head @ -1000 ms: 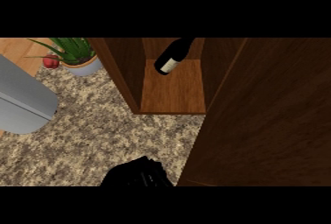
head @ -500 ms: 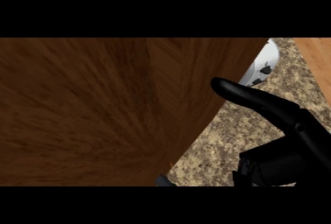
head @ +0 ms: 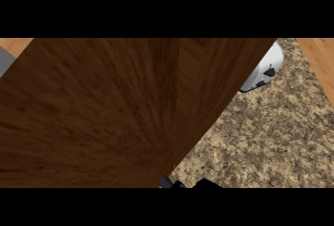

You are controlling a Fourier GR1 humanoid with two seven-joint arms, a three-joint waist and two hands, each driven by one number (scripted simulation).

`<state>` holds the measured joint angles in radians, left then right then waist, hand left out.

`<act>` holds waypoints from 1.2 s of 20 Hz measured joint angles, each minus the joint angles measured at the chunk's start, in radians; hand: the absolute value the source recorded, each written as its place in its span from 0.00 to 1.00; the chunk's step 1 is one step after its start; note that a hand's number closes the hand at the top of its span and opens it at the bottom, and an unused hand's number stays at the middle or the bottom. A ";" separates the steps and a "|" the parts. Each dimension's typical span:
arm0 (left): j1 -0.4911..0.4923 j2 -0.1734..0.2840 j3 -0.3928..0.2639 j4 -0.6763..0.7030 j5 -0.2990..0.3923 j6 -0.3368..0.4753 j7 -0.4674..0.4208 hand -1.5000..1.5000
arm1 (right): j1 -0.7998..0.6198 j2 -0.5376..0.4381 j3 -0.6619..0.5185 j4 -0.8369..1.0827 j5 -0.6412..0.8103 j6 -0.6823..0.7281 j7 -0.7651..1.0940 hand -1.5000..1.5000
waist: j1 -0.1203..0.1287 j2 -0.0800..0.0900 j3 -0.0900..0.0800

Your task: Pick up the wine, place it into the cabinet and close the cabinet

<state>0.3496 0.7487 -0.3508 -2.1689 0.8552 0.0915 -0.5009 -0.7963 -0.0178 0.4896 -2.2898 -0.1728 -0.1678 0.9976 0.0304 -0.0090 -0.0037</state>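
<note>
Head view, the only one. The cabinet (head: 117,114) fills most of the frame: dark brown wood grain from the left edge across to a slanted edge running from upper right down to bottom centre. A vertical seam near the middle may be where the door meets the cabinet side, but at this closeness I cannot tell door from body, nor whether the door is fully closed.

The wine is not visible; if it is in the cabinet, the wood hides it.

To the right, the speckled counter (head: 261,141). At its upper right, a white rounded appliance (head: 266,69) with dark knobs, partly behind the cabinet edge. A strip of lighter wood (head: 320,66) runs along the far right.

Hands: a small black shape at the bottom edge, just right of the cabinet's lower corner, is probably part of a hand (head: 203,183), likely the right. Too little shows to say how far its fingers are spread or what it touches. The left hand is not seen.

Judgement: step in hand is closing the cabinet. To do it well, keep contact flat against the door's outer face near its free edge and push through until the seam shuts flush.
</note>
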 measured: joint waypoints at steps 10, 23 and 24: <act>0.102 0.122 0.234 0.089 0.173 -0.296 -0.008 1.00 | -0.286 0.015 0.104 0.432 0.075 -0.207 -0.188 1.00 | 0.019 0.007 0.000; 0.134 0.168 0.405 0.148 0.289 -0.445 0.037 1.00 | -0.505 0.018 -0.035 1.075 -0.055 -0.231 -0.538 1.00 | 0.030 0.016 0.001; 0.124 0.172 0.413 0.154 0.299 -0.446 0.046 1.00 | -0.514 0.018 -0.040 1.109 -0.062 -0.227 -0.566 1.00 | 0.028 0.014 0.001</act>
<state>0.4740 0.9205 0.0618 -2.0148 1.1545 -0.3546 -0.4550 -1.3099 0.0005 0.4493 -1.1812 -0.2348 -0.3945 0.4320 0.0582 0.0047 -0.0029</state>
